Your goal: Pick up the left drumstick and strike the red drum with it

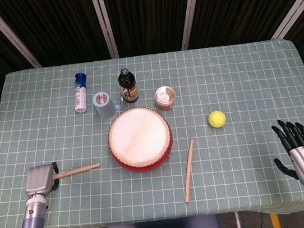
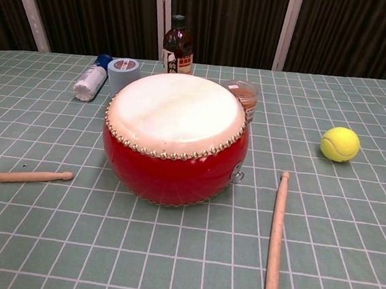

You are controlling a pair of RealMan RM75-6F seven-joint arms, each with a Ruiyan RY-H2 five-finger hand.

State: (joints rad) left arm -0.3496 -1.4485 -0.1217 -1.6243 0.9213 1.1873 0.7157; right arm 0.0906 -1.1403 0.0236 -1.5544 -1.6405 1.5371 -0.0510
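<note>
The red drum [image 1: 140, 139] with its pale skin stands mid-table, and it fills the middle of the chest view [image 2: 175, 136]. The left drumstick [image 1: 78, 170] lies flat to the drum's left, tip towards the drum; the chest view shows it too [image 2: 20, 176]. My left hand [image 1: 40, 179] is at the stick's butt end, back facing up, with dark fingers showing on either side of the stick. The hand's underside is hidden, and the stick still rests on the cloth. My right hand [image 1: 302, 152] hovers at the table's right front corner, fingers spread and holding nothing.
A second drumstick [image 1: 189, 170] lies right of the drum, and a yellow tennis ball [image 1: 216, 118] sits further right. Behind the drum stand a white spray bottle [image 1: 80, 93], a grey-blue mug [image 1: 103, 103], a dark bottle [image 1: 128, 86] and a small jar [image 1: 165, 97].
</note>
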